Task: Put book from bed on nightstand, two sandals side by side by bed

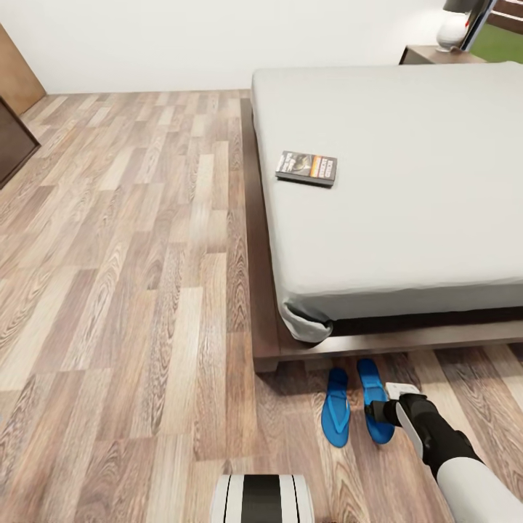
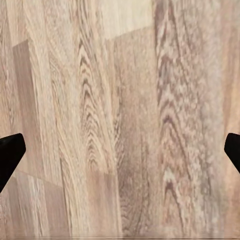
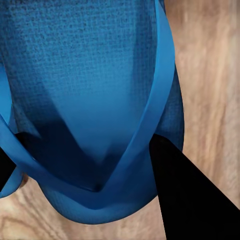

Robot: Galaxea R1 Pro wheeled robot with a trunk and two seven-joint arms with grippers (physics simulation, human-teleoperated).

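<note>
Nearest, at the foot of the head view, the robot's white-and-black trunk top [image 1: 261, 498] sits over the wood-plank floor [image 1: 123, 290], and the right arm [image 1: 450, 457] reaches forward and down from the lower right. Its right gripper [image 1: 376, 414] is down at the right-hand sandal [image 1: 375, 399], one of two blue flip-flops lying on the floor just off the bed's near corner; the left-hand sandal [image 1: 335, 407] lies close beside it, roughly parallel, with a narrow strip of floor between them. In the right wrist view the blue sandal [image 3: 95, 100] is seen very close, with its thong straps meeting in a V; one black finger [image 3: 185, 195] sits outside one strap and a sliver of the other finger [image 3: 5, 167] shows at the opposite edge, so the claw straddles the straps, but whether it is actually clenched on them cannot be told. The left gripper [image 2: 120, 155] hangs released over bare floor [image 2: 120, 100], its two dark fingertips [image 2: 9, 152] far apart at the picture's edges. Farther on, the bed [image 1: 261, 305] stretches away, pale-grey mattress on a dark-brown frame, and the book [image 1: 306, 168] lies flat on the mattress near its left side. Beyond the far corner stands a nightstand [image 1: 436, 54] carrying a white lamp [image 1: 454, 27], by a window edge [image 1: 501, 29] against the white wall [image 1: 181, 36].
</note>
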